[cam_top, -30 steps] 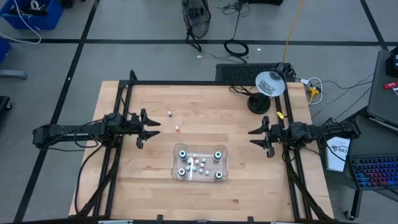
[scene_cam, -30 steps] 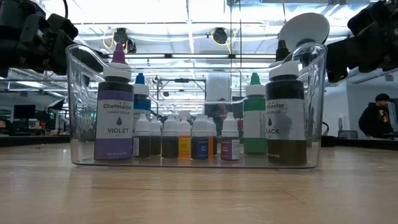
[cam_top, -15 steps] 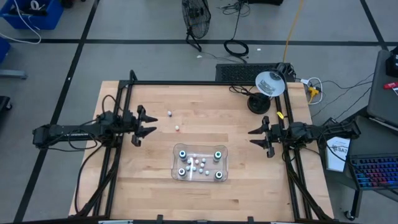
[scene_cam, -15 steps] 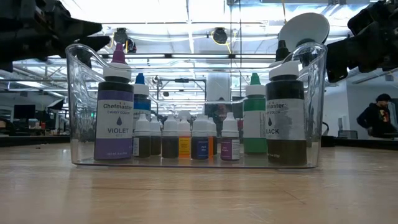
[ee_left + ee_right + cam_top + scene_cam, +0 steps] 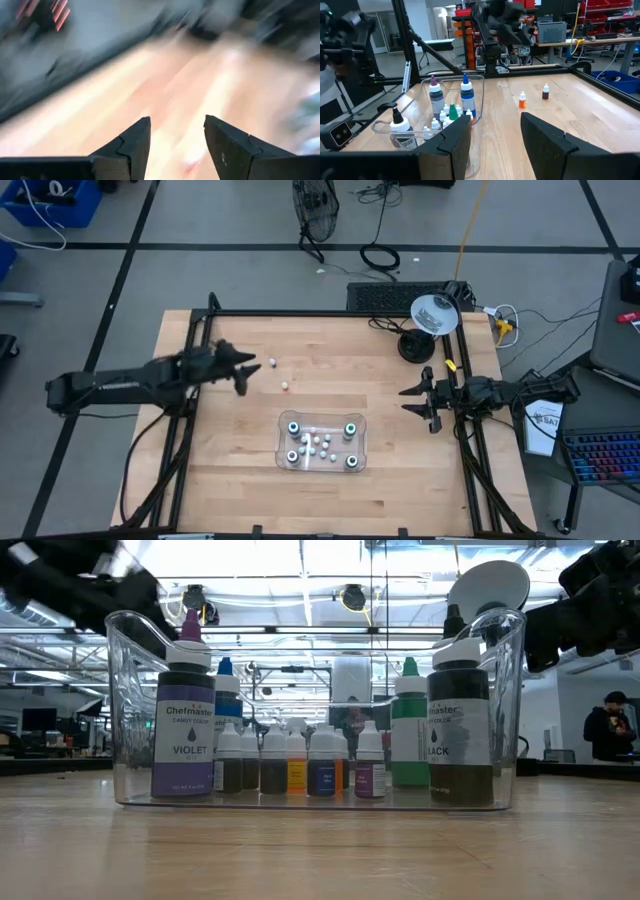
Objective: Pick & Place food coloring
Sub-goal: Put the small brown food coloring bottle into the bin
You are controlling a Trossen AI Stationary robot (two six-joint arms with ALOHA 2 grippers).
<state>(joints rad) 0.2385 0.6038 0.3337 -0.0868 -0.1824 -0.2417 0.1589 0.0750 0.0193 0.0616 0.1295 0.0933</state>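
The food coloring stands mostly in a clear plastic tray [image 5: 322, 416] in the middle of the table's near half. Its large bottles [image 5: 183, 730] stand at the tray's corners, with several small ones [image 5: 296, 762] between them. Two small bottles stand loose on the wood farther back, one [image 5: 271, 363] with a dark body [image 5: 545, 91] and one [image 5: 285, 386] with an orange body [image 5: 522, 100]. My left gripper [image 5: 248, 375] hovers open just left of these two, with nothing between its fingers [image 5: 175, 120]. My right gripper [image 5: 404, 401] waits open at the table's right side.
A black desk lamp with a round white head [image 5: 434, 315] stands at the far right corner. Black frame rails [image 5: 195, 350] run along the table's left and right sides. Bare wood lies around the tray [image 5: 135, 690]. A person [image 5: 605, 730] shows in the room behind.
My left gripper has swung toward the table's far side, toward the two loose bottles, turning at the wrist as it went. Its finger gap looks the same. The bottles and the tray have kept their places.
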